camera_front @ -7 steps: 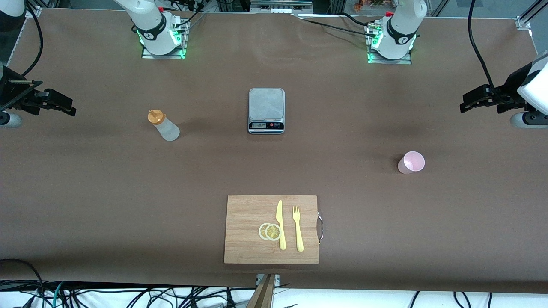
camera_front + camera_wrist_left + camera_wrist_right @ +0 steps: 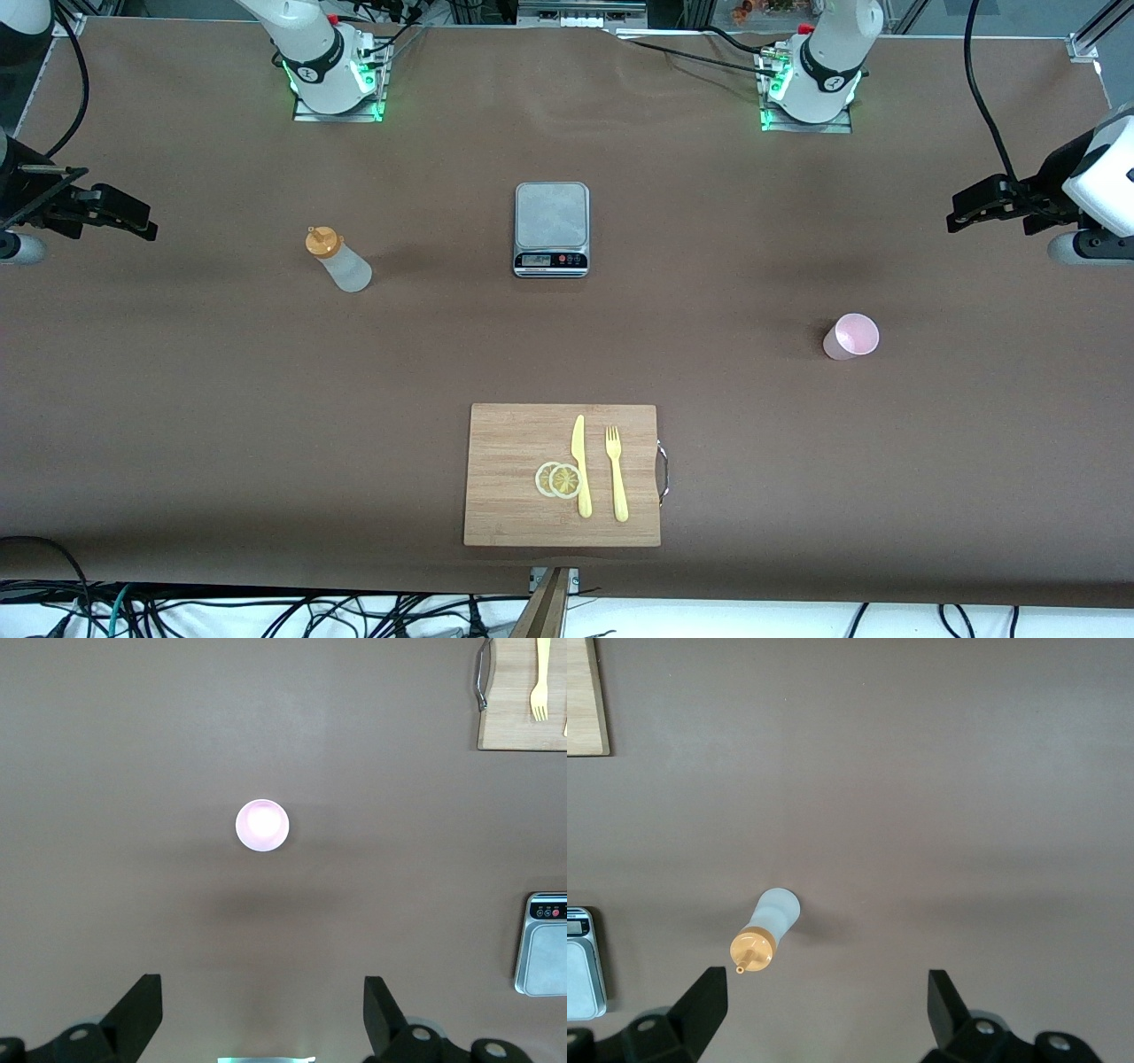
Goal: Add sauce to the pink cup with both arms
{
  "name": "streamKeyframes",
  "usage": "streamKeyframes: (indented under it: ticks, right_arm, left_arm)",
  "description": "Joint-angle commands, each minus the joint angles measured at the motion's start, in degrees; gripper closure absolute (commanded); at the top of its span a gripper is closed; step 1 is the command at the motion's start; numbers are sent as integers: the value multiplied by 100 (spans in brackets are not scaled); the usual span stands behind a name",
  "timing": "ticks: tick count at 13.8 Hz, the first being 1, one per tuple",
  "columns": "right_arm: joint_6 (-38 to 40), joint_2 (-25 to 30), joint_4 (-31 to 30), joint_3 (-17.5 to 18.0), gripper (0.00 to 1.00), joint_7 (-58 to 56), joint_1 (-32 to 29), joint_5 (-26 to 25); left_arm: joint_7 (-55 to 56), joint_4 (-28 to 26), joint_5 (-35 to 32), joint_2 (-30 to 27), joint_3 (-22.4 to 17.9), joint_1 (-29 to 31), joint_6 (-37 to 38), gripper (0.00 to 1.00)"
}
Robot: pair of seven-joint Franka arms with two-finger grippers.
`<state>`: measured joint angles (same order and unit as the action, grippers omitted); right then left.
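Start pose: left hand released, high at frame right over bench edge; right hand released, frame left. Sauce bottle upright mid-left, pink cup upright right-center, each under its hand's wrist view for pickup.

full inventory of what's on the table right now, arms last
squeeze bottle: 1, whitish with orange cap, upright toward the right arm's end of the table
cup: 1, pale pink, upright toward the left arm's end, nearer the front camera than the bottle
kitchen scale: 1, grey and black, mid-table between the arm bases
cutting board: 1, wooden, nearest the front camera
knife: 1, yellow, on the board
fork: 1, yellow, on the board beside the knife
lemon slices: 2, yellow, overlapping on the board, against the knife
table: 1, brown cover
left gripper: black, open, high over the table at its own end
right gripper: black, open, high over the table at its own end
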<state>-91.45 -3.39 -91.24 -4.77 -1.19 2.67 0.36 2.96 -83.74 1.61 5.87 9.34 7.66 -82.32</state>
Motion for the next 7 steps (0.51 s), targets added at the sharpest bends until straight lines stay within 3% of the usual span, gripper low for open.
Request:
streamKeyframes:
  ticks: [1,7]
  right_arm:
    - [40,-22,80,11,0,-57,-21,69]
    - [40,-22,88,3,0,-84,-21,78]
  left_arm:
    - [55,33,164,11,-2,-10,23,0]
    - [29,33,164,11,-2,-10,14,0]
